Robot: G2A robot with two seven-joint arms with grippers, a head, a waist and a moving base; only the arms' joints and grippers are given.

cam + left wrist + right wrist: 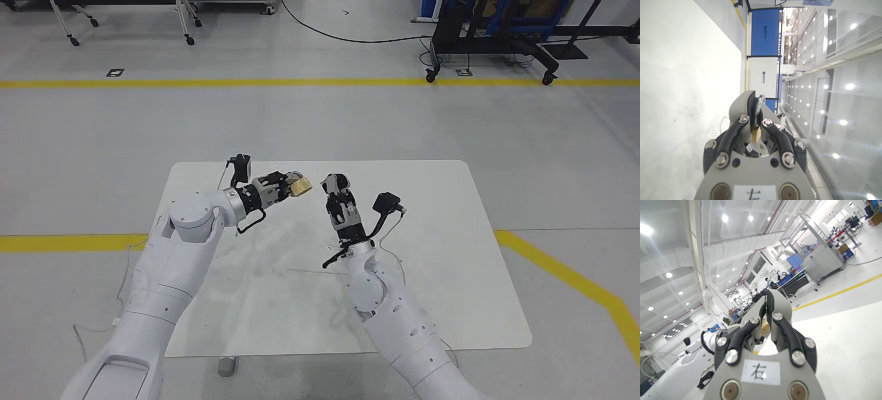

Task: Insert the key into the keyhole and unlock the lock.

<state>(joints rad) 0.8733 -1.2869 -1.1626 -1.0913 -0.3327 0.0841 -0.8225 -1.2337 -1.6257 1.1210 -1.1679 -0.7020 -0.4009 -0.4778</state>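
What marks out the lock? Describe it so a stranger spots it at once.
Above the white table, follow the left arm to the left gripper. The lock is pinched there: a brass-coloured padlock with a silver shackle, unlike the thin silvery key in the right gripper.

Rows of round ceiling lamps [843, 122] give bright, even light and flare white in both wrist views; the pale counter [450, 260] glares; straight lines bow near the edges.
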